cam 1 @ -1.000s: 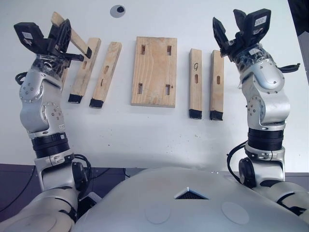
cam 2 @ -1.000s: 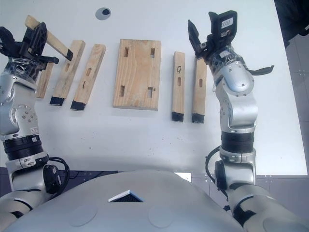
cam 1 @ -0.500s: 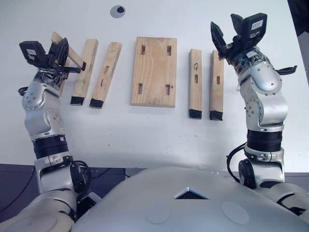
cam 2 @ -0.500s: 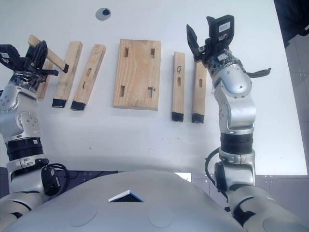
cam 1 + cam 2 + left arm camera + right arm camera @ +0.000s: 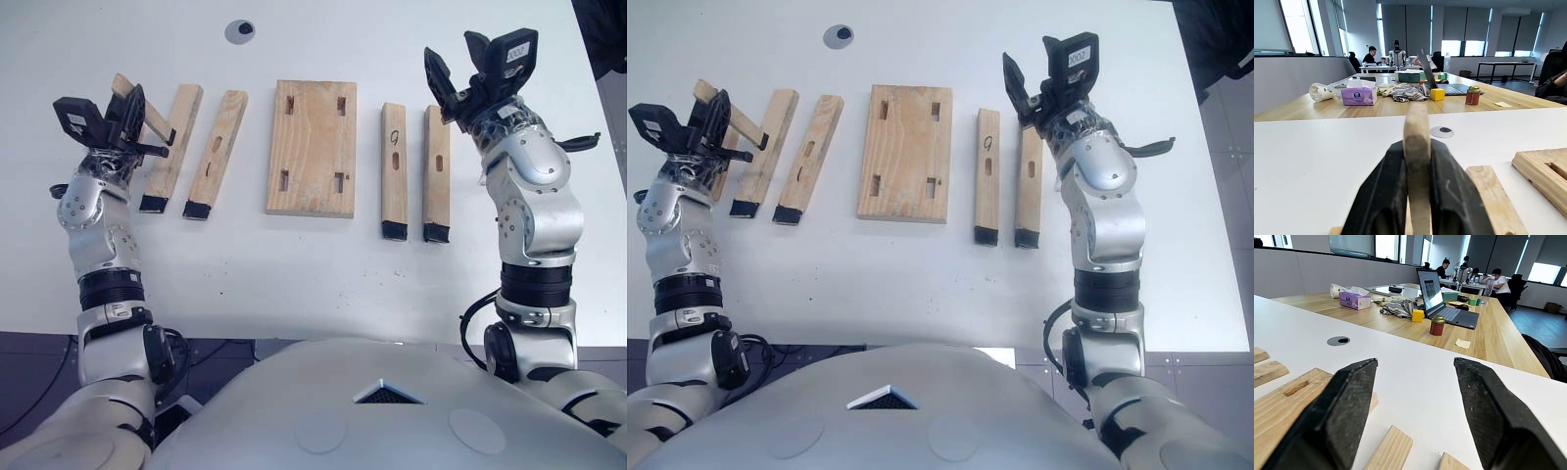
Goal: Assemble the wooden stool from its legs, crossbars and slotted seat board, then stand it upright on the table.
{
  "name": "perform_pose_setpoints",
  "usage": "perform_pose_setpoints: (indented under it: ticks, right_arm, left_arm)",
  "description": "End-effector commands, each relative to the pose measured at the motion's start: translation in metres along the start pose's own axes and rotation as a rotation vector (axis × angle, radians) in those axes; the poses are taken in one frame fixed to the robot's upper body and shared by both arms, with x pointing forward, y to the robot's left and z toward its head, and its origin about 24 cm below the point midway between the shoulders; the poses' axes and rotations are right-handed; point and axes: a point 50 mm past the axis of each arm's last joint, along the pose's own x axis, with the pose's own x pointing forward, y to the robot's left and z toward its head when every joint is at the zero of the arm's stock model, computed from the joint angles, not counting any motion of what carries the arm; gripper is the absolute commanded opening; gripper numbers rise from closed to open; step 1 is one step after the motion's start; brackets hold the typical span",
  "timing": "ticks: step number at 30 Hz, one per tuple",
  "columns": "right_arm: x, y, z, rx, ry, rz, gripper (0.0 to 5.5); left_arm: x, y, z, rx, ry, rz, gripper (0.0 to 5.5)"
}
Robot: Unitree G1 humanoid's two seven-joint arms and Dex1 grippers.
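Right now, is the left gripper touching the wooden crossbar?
Touching. In the left wrist view the left gripper has its black fingers pressed against both sides of the wooden crossbar, with no gap.

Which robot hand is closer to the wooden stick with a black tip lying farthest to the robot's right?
Right. The right gripper hovers open by the far end of the black-tipped wooden stick; the left gripper, shut on a thin wooden bar, is beyond the other pieces.

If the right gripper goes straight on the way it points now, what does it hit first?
Likely nothing: the open right gripper points level out over the white table, with the far ends of the two right-hand legs below its line. It would likely pass above the tabletop.
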Motion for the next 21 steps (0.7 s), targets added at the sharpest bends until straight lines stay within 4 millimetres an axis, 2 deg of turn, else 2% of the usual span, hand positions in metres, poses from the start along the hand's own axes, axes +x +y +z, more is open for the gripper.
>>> perform_pose_setpoints:
  ticks: [1, 8, 15, 16, 21]
  right_arm:
    - [0.004, 0.001, 0.002, 0.007, 0.009, 0.011, 2.88]
    - [0.004, 0.003, 0.001, 0.012, -0.001, 0.0, 2.88]
    - [0.006, 0.001, 0.001, 0.018, -0.007, -0.016, 2.88]
    - [0.005, 0.0, 0.0, 0.018, -0.005, -0.019, 2.88]
    - [0.002, 0.002, -0.004, 0.015, 0.01, -0.017, 2.88]
  left_arm:
    - [-0.057, -0.014, -0.093, -0.147, 0.443, 0.034, 0.38]
    - [-0.039, -0.012, -0.071, -0.079, 0.378, -0.022, 0.38]
    - [-0.028, -0.008, -0.029, 0.008, 0.282, -0.04, 0.38]
    - [-0.025, -0.008, -0.022, 0.027, 0.262, -0.037, 0.74]
    - [-0.019, -0.004, 0.014, 0.066, 0.192, -0.017, 1.47]
